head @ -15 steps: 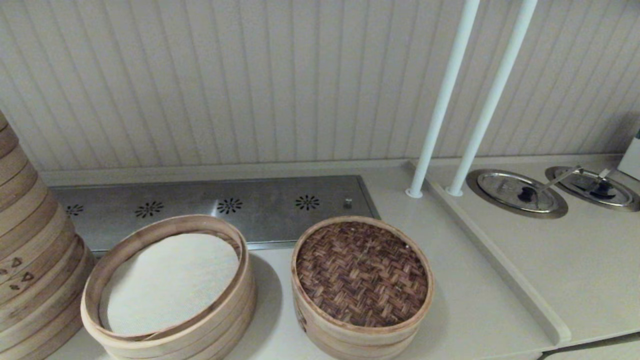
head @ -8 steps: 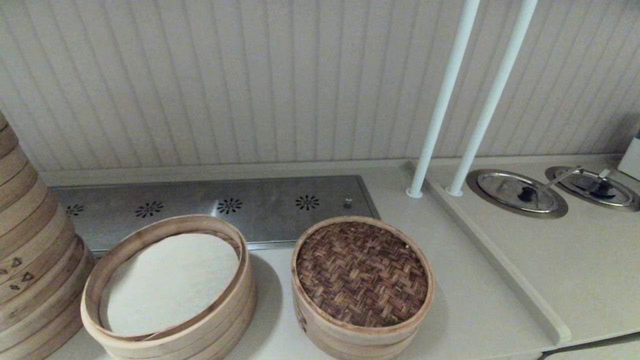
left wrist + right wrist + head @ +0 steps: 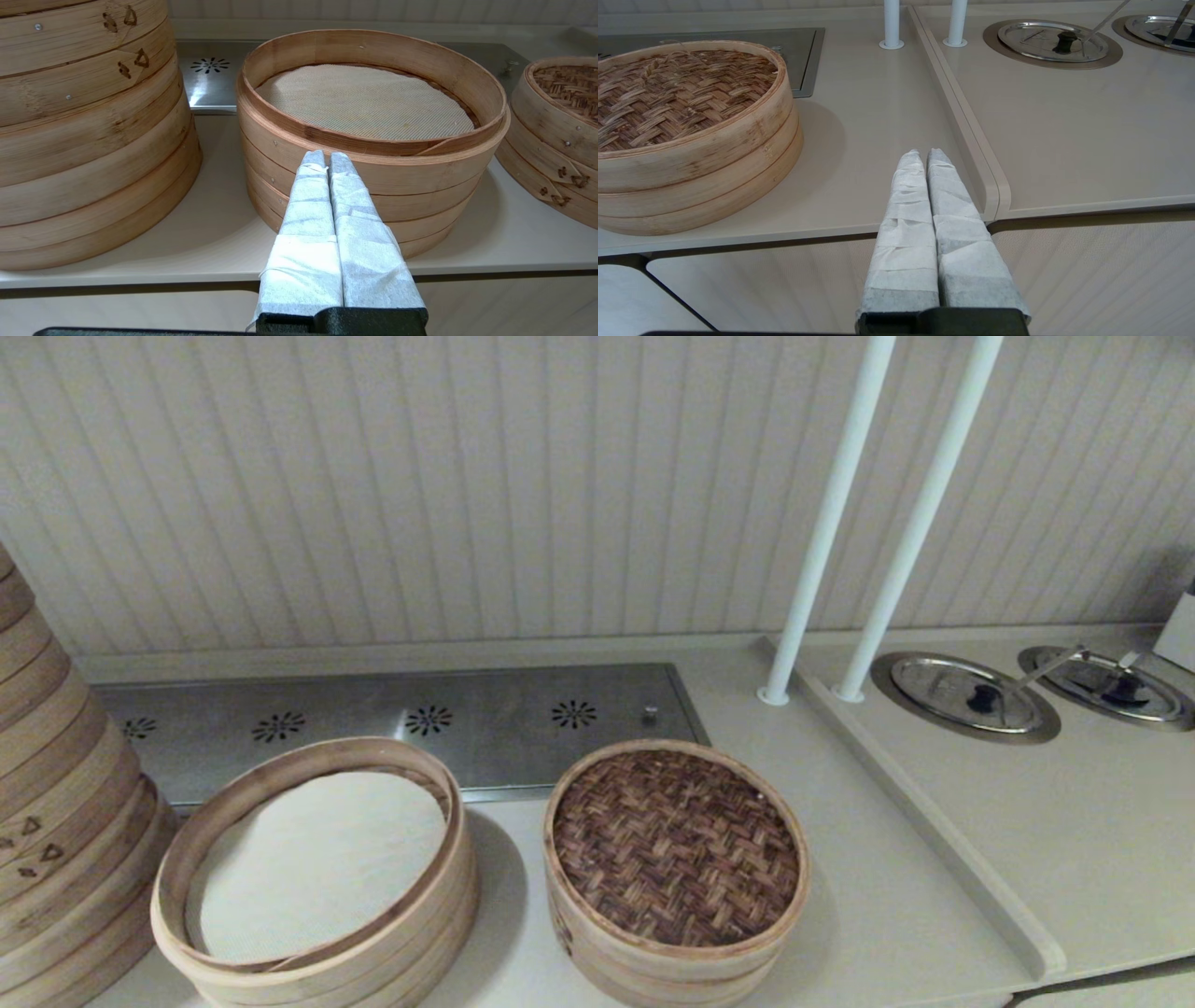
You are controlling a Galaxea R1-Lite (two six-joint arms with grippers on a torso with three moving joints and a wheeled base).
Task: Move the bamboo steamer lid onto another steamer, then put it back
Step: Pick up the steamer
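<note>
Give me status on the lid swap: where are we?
Done: nothing visible. The reddish-brown woven bamboo lid sits on the right-hand steamer. The open pale bamboo steamer with white liner is uncovered. In hand: nothing. The left gripper and right gripper hang before the counter edge, jaws shut and empty. Remaining: apparently both transfers, unless this is the finished state.

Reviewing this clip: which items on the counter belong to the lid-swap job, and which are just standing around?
Belongs to the job:
- round reddish-brown woven bamboo steamer lid, sitting on the right-hand steamer
- open pale bamboo steamer with a white liner
- left gripper and right gripper, both shut, held back at the counter edge

Just standing around:
- tall bamboo stack with triangle marks
- two round steel lids
- two white poles
</note>
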